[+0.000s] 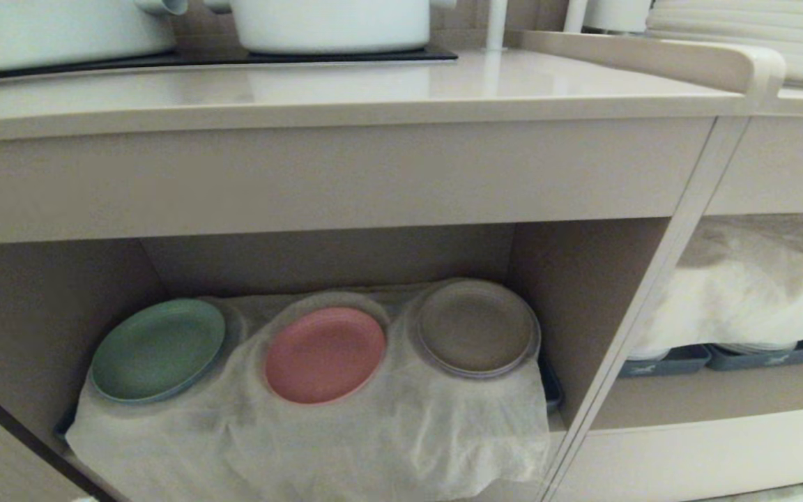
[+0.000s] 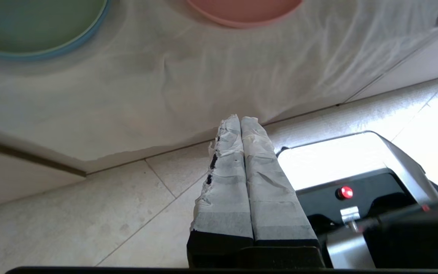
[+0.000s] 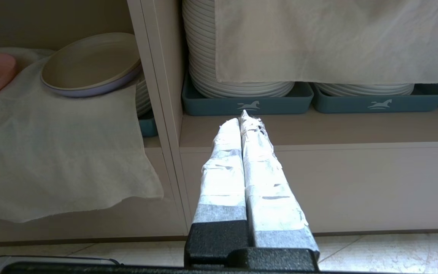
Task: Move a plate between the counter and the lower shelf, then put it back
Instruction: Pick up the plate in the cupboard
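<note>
Here the small round matte pink plate rests on the cloth-lined lower shelf, ahead of the left gripper, nearer than the right gripper; both are closed and empty.

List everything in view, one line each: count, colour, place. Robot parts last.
pink plate: 1, matte pink, middle of the lower shelf on the cloth
green plate: 1, green, left of the pink one
grey-brown plate: 1, grey-brown, right of the pink one
cloth: 1, thin white, under the plates, hanging over the shelf front
counter: 1, glossy beige, above the shelf
pots: 2, white, on the black hob
trays: several, blue-grey, neighbouring shelf, holding white plate stacks under another cloth
left gripper: 1, taped white, shut, low in front of the cloth
right gripper: 1, taped white, shut, facing the trays
</note>
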Robot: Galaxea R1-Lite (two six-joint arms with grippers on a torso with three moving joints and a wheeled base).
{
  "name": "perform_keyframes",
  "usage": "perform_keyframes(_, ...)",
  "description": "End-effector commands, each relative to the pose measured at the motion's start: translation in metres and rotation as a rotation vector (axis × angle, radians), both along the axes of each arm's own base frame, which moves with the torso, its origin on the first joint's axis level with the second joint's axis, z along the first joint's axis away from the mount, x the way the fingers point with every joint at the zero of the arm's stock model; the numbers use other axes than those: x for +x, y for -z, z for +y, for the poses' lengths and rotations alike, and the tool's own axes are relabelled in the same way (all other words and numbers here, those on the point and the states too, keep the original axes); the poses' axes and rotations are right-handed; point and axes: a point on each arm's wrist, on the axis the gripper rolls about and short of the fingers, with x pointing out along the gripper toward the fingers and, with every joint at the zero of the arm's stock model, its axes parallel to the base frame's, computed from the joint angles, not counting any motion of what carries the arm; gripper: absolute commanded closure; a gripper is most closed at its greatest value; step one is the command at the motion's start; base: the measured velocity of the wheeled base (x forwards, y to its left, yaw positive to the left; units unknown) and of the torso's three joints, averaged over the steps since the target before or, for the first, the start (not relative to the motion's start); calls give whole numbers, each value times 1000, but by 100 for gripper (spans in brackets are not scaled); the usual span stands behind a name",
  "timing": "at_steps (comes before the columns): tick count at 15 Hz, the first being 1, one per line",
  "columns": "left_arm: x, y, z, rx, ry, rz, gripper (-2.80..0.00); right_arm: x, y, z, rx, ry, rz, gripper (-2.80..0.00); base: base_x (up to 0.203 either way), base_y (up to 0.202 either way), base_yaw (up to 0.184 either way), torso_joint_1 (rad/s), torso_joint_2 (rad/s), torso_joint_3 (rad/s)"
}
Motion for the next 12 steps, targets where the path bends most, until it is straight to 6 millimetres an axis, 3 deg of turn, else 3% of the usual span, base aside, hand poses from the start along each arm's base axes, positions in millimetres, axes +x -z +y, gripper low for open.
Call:
perform_keyframes(1, 38, 12, 0, -3, 0, 113, 0, 0, 0, 0, -1, -2, 1, 0, 0, 0, 0, 0, 0, 0)
perform_keyframes(8, 98, 49, -10, -38, 44, 221, 0, 0, 0, 0, -1, -1, 1, 0, 0, 0, 0, 0, 0, 0)
perform_keyframes(12, 121, 66, -19, -79, 48, 202, 0, 0, 0, 0, -1, -1, 1, 0, 0, 0, 0, 0, 0, 0)
